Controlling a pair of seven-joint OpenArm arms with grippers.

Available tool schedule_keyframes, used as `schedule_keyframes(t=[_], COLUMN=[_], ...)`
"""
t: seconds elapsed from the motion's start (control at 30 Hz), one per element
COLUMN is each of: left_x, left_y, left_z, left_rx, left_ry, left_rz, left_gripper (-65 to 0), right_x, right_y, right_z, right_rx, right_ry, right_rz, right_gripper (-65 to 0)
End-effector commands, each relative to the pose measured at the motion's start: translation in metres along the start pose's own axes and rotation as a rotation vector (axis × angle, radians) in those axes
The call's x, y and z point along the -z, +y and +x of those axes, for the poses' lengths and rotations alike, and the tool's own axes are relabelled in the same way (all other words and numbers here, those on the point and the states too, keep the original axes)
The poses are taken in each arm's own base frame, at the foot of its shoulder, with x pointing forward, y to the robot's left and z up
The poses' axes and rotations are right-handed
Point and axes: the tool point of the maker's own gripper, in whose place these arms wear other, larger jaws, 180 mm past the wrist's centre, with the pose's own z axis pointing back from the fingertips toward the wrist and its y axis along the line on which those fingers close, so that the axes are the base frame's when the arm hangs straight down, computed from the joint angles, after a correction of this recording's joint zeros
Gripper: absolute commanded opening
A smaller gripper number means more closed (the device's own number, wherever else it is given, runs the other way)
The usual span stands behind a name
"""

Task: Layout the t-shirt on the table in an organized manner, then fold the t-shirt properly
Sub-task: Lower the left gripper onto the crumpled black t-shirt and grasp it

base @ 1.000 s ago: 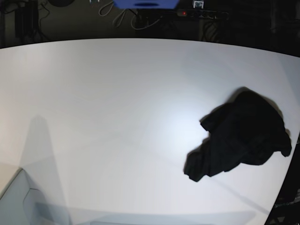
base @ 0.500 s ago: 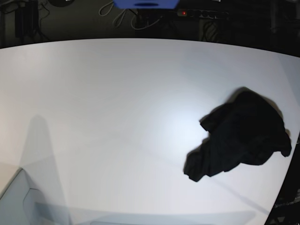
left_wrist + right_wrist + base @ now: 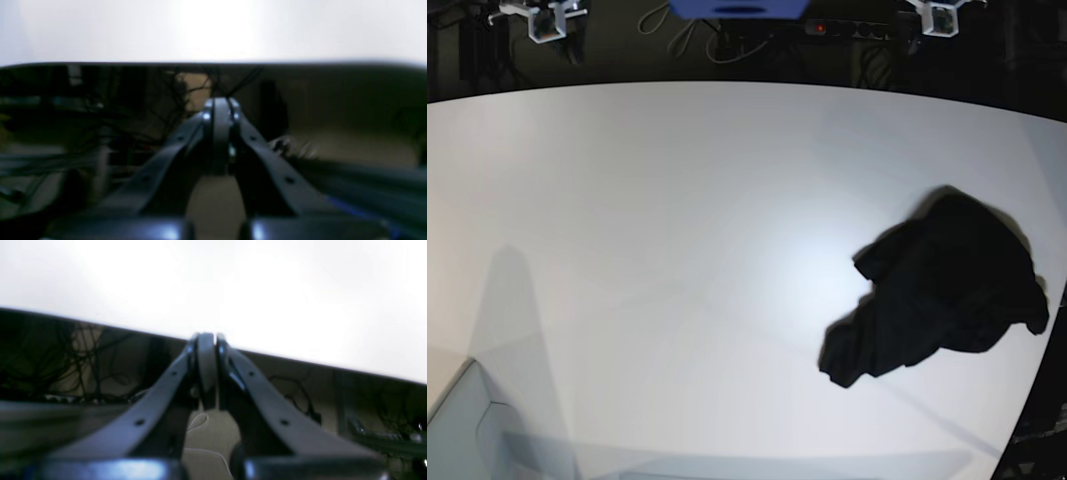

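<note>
Looking through the left wrist camera, I see the left hand (image 3: 218, 110) with its two fingers pressed together at the tips and nothing between them. It points steeply down past the edge of the white bench (image 3: 213, 30), which fills the top of this view, with dark tangled cables (image 3: 186, 83) beyond.

On the right wrist camera, the right hand (image 3: 206, 340) is likewise pinched together and empty, its tips right at the bench edge line, the view tilted so that the edge slopes down to the right.

In the base view, I find the t-shirt (image 3: 942, 290) lying as a crumpled black heap on the bench near its right edge, well apart from both arms. Only small white parts of the arms show at the top edge, far back beyond the bench.
</note>
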Motion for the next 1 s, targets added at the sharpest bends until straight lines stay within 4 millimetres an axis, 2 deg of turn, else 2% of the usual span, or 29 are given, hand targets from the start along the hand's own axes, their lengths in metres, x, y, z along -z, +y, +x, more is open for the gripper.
schedule_keyframes(t=[0.0,0.17,0.47,0.63,0.7,0.8,0.97], left_x=[0.0,0.012,0.031,0.053,0.063,0.074,0.099], left_y=[0.009,0.024,0.054,0.075,0.08,0.086,0.084], left_z=[0.014,0.031,0.068,0.079,0.08,0.083,0.106], left_rx=[-0.015,-0.131,-0.126,-0.149,-0.178,-0.222,-0.268], left_ry=[-0.049,-0.108,-0.219,-0.166,-0.136,-0.081,-0.063], left_rz=[0.023,0.053,0.124,0.179,0.199,0.218,0.197], left_gripper=[-64.9,-64.9,-64.5,-64.3,-61.6,-52.3,-36.9], right_x=[0.0,0.016,0.042,0.057,0.06,0.063,0.065], right_y=[0.001,0.015,0.024,0.021,0.021,0.02,0.019], right_z=[0.013,0.03,0.056,0.065,0.07,0.075,0.076], right_rx=[0.002,0.026,0.053,0.053,0.054,0.054,0.053], right_ry=[-0.047,-0.107,-0.184,-0.187,-0.203,-0.219,-0.224], right_rz=[0.004,0.034,0.044,0.034,0.031,0.029,0.028], right_gripper=[-65.0,-65.0,-64.5,-54.1,-51.4,-48.2,-47.2])
